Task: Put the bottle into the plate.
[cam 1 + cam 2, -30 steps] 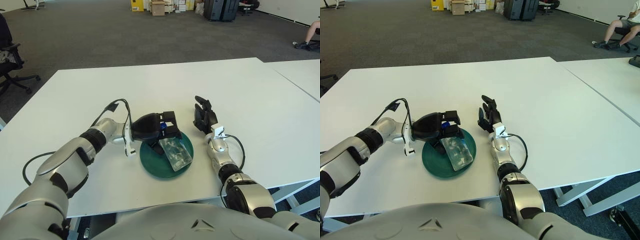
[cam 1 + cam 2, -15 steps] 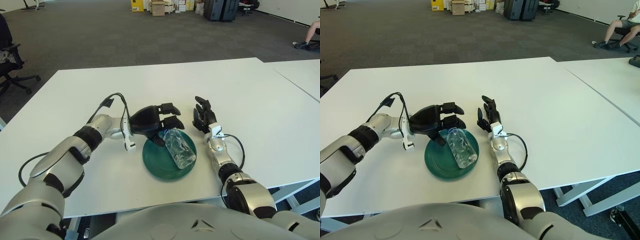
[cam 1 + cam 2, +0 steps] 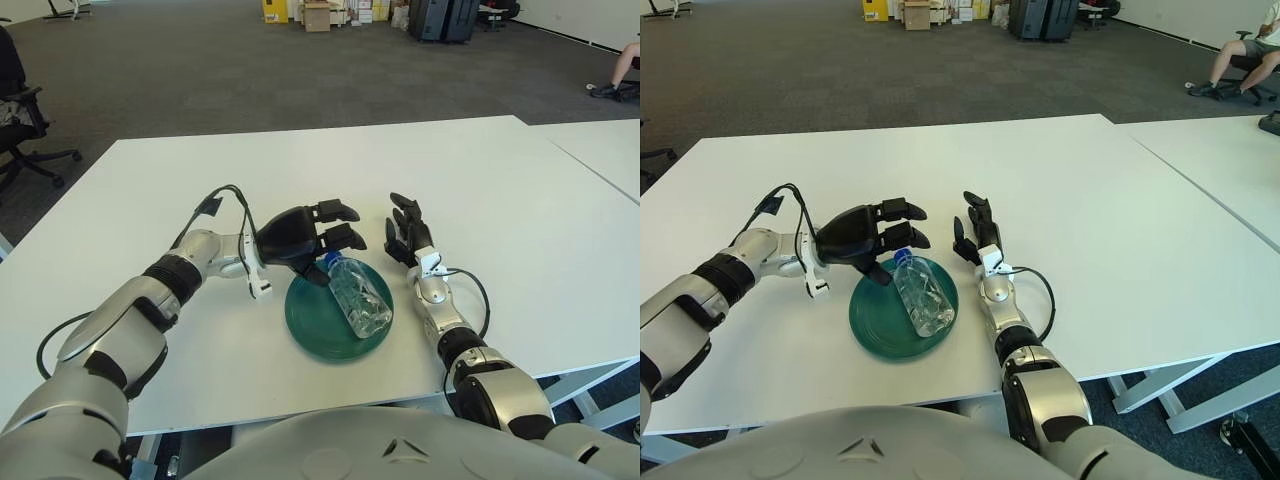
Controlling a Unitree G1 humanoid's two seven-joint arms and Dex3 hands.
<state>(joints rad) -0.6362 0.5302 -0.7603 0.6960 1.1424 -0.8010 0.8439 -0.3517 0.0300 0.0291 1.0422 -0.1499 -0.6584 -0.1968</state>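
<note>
Now the clear plastic bottle (image 3: 358,297) lies in the green plate (image 3: 318,335), left hand (image 3: 300,238) spread just above its blue cap (image 3: 331,261). Lift that hand straight up, clear of the cap. Right hand (image 3: 406,235), fingers apart, shows beside the plate's right rim.

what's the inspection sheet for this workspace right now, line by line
surface: white table, a second table at its right.
job's things: clear bottle with blue cap lying on its side in the green plate.
clutter: nothing seen.
grippers: left robot hand open, at the plate's upper-left rim by the cap; right robot hand open, right of the plate.
cables: black cable looping at the left wrist; another at the right forearm.
surroundings: grey carpet, boxes at the back, office chair left.
</note>
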